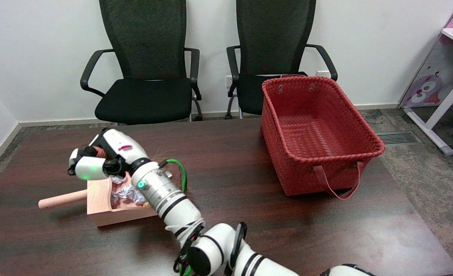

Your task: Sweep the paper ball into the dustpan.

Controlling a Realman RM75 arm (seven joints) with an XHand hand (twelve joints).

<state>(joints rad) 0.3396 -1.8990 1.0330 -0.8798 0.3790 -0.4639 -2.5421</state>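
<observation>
- While reaching in from the lower right, the white right arm point(172, 199) is stretching across the dark wooden surface point(230, 214) toward the left side.
- Just under the forearm, a wooden dustpan point(101, 203) is lying on the surface, its round pale handle point(61, 199) pointing left.
- Inside the dustpan, the crumpled paper ball point(124, 193) is resting against the pan's inner wall, partly hidden by the arm; a second bit of crumpled paper is showing just above it, near the wrist.
- At the far edge of the dustpan, the robot hand point(96, 155) is hanging with its fingers curled in around something reddish-brown, seemingly a brush handle point(100, 151); the grip looks closed on it, though the object is mostly hidden and I cannot tell its full shape.
- A green light is glowing on the back of the robot hand and another on the wrist; a small pink mark is showing on the white casing, but no writing is legible.
- Farther right, a red woven basket point(318, 153) is sitting on the surface, well apart from the dustpan, its strap handles hanging down the near side.
- Beyond the surface, two black mesh office chairs point(145, 76) are standing against the white wall.
</observation>
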